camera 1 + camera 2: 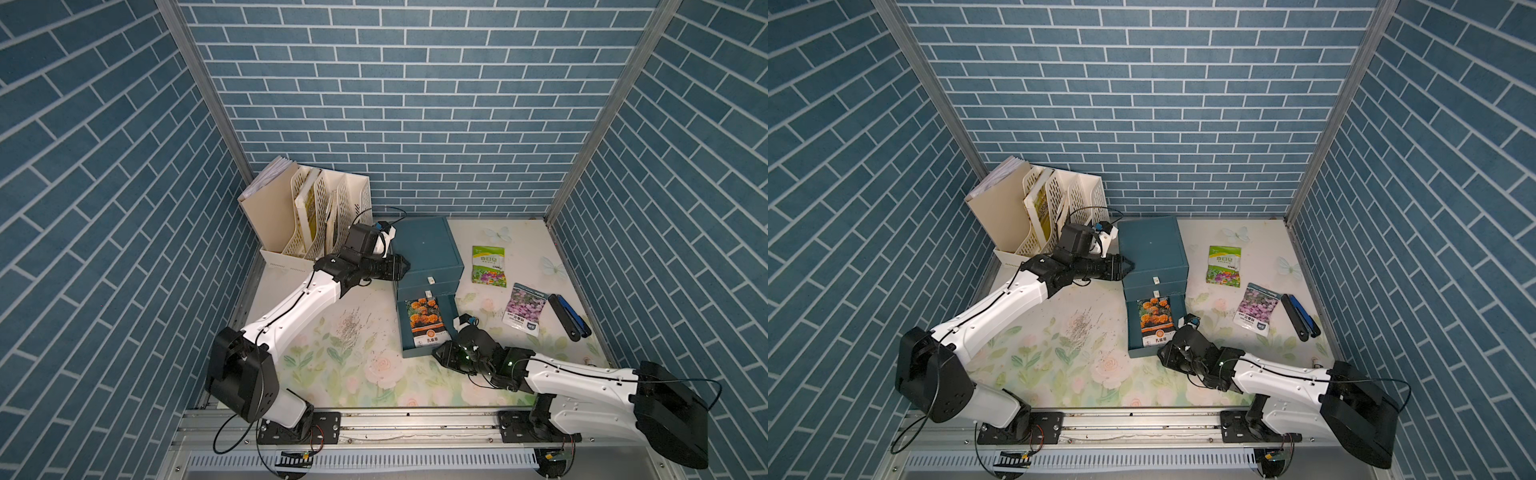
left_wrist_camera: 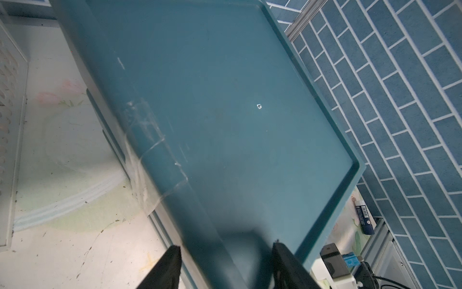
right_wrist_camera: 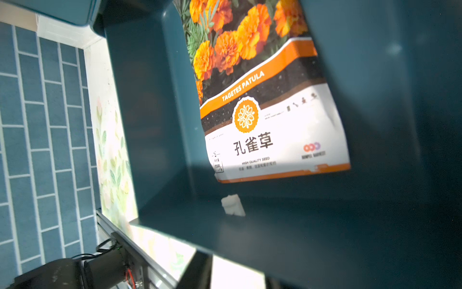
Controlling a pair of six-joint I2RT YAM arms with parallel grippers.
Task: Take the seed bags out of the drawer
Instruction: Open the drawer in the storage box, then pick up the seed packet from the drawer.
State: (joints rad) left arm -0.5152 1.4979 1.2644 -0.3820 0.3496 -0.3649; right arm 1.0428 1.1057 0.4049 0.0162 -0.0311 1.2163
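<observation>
The blue drawer (image 1: 420,352) stands pulled out of the bottom of the blue cabinet (image 1: 428,245). The black seed bag with orange marigolds (image 1: 424,320) (image 3: 262,100) lies flat inside it. Two more seed bags lie on the table right of the cabinet: a green-white one (image 1: 489,266) and a pink-purple one (image 1: 523,307). My left gripper (image 1: 406,266) (image 2: 227,265) clasps the cabinet's left top edge. My right gripper (image 1: 436,353) (image 3: 235,277) sits at the middle of the drawer's front edge, open and holding nothing, just below the drawer's white handle tab (image 3: 232,205).
A cream file rack (image 1: 316,216) with books and folders stands at the back left, close behind my left arm. A blue-black hand tool (image 1: 567,318) lies by the right wall beside the pink-purple bag. Brick-patterned walls close in three sides.
</observation>
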